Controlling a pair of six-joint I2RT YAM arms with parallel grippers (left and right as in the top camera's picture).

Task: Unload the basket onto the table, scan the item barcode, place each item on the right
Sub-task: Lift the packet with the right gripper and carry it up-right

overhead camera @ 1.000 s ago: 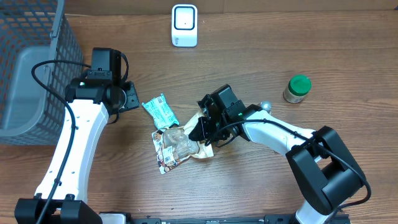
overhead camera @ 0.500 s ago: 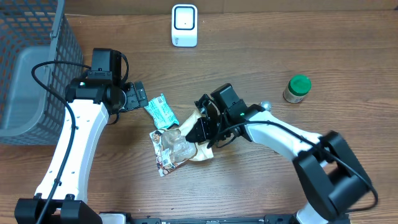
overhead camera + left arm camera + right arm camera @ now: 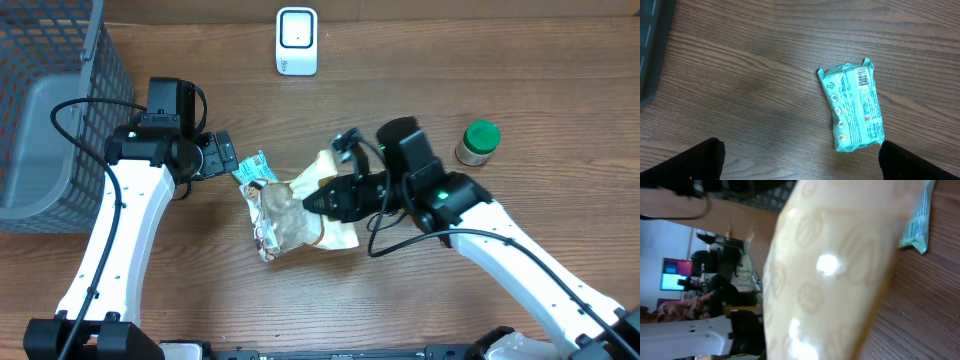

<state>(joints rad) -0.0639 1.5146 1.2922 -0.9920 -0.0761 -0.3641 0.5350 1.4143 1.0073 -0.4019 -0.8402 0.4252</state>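
A cream and brown snack bag [image 3: 285, 215] hangs tilted above the table's middle, and my right gripper [image 3: 320, 203] is shut on its right side. In the right wrist view the bag [image 3: 825, 265] covers the middle of the frame and hides the fingers. A teal packet [image 3: 255, 168] lies flat just left of the bag, with its barcode facing up [image 3: 863, 77]. My left gripper [image 3: 215, 155] hovers open left of the teal packet [image 3: 855, 107], its gripper [image 3: 800, 150] holding nothing. The white scanner [image 3: 297, 40] stands at the back centre.
A grey mesh basket [image 3: 40, 110] fills the far left. A small jar with a green lid [image 3: 478, 142] stands on the right, close to my right arm. Bare wood lies between the scanner and the bag.
My right arm has raised the snack bag, dragging it up beside the teal packet. The left gripper has opened wide, its arm staying in place.
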